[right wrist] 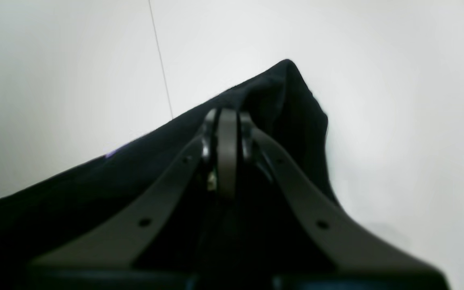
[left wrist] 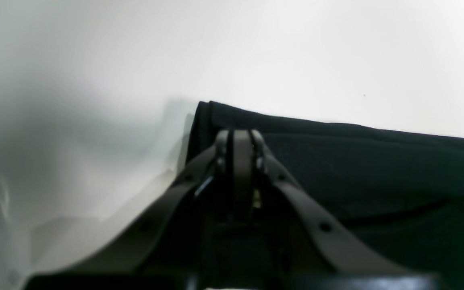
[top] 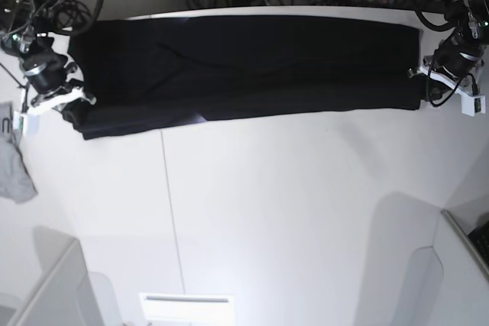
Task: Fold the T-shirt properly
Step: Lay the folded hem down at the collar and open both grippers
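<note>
Stretching above the desk (top: 267, 211), the T-shirt (top: 244, 66) hung as a long, narrow black band, its long axis running side to side in the base view. It already looked folded lengthwise, with a small glint of purple print showing at its near edge.

Each end had its own claw. The right claw (right wrist: 227, 121) sat at the band's left end in the base view, jaws closed tight on a raised corner of black cloth; the wrist view showed the fabric peaking up past the tips. The left claw (left wrist: 240, 139) sat at the opposite end, jaws also pinched together right at a squared corner of the shirt, cloth running away to one side of it. It held fabric too, though the grip was hard to tell from that view.

A small grey cloth (top: 15, 169) lay apart, near the desk's left edge.

Judgement: the shirt hung between the claws, so the next fold would likely bring one end along the long axis toward the other. Neither arm was nearer.
</note>
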You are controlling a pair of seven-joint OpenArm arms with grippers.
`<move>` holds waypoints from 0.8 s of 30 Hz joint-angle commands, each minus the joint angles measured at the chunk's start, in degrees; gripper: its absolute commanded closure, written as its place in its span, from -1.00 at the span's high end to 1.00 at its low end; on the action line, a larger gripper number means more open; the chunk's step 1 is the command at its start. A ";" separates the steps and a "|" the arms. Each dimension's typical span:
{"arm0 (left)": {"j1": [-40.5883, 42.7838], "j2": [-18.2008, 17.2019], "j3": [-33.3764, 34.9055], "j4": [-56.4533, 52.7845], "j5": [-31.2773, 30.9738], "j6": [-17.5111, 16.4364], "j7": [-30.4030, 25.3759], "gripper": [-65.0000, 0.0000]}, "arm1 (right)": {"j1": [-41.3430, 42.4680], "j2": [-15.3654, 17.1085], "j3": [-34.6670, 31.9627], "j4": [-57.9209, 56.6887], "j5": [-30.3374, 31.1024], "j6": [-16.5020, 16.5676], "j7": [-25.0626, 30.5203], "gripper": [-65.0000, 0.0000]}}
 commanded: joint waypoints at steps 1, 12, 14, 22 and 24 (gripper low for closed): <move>0.69 -1.16 -1.93 1.04 -0.07 -1.34 -1.09 -1.00 | -0.41 0.36 0.53 1.32 0.36 0.45 1.36 -1.00; 3.59 -0.81 -5.98 1.04 0.10 -5.82 -0.03 -1.00 | -5.16 -0.69 3.16 2.64 9.23 0.45 1.01 -1.00; 3.94 -0.81 -5.89 1.04 0.02 -5.82 -0.03 -1.00 | -7.18 -0.52 3.78 2.64 11.08 0.45 1.19 -1.00; 6.41 -1.07 -6.07 1.13 0.02 -5.91 0.06 -1.00 | -11.84 -0.96 3.34 2.38 11.34 0.45 1.36 -1.00; 6.49 -0.81 -5.89 1.04 0.19 -5.91 0.06 -1.00 | -12.37 -1.22 3.34 2.38 11.34 0.45 1.36 -1.00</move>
